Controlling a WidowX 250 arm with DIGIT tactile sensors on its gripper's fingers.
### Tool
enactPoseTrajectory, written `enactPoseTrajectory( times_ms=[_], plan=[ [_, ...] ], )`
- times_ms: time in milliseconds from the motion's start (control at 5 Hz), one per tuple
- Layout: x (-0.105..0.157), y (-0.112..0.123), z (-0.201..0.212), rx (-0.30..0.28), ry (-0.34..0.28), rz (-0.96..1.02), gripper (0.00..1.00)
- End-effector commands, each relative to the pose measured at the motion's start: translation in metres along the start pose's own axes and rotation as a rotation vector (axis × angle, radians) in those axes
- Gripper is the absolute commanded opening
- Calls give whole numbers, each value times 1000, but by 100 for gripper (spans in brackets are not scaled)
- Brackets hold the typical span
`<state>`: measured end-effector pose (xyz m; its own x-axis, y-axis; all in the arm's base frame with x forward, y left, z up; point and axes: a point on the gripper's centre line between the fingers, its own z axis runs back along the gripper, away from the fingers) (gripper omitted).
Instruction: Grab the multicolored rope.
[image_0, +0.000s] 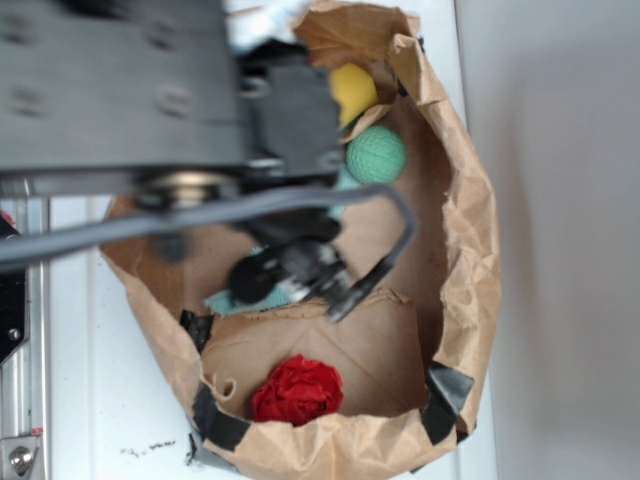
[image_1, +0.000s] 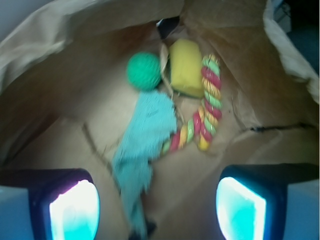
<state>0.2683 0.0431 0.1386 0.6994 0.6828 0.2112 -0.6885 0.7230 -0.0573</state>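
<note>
inside a brown paper bag (image_1: 75, 30), the multicolored rope (image_1: 206, 107) lies bent beside a yellow sponge (image_1: 186, 65) and a teal rag (image_1: 145, 130). the claw (image_1: 157, 205) hangs above, jaws apart and empty; the approach looks underway, and the next move calls for descending astride the rope.

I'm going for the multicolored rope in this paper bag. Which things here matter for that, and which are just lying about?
For the job:
multicolored rope, bent beside the sponge
gripper, open above the bag floor

Lying about:
teal rag, its edge over the rope's end
yellow sponge block
green ball
red crumpled thing
paper bag
</note>
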Motion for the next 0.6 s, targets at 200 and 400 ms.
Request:
enactPoseTrajectory(
  times_ms=[200,400],
  plan=[
    [37,38,-30,-5,-40,105,100],
    [41,50,-38,9,-18,113,100]
  ],
)
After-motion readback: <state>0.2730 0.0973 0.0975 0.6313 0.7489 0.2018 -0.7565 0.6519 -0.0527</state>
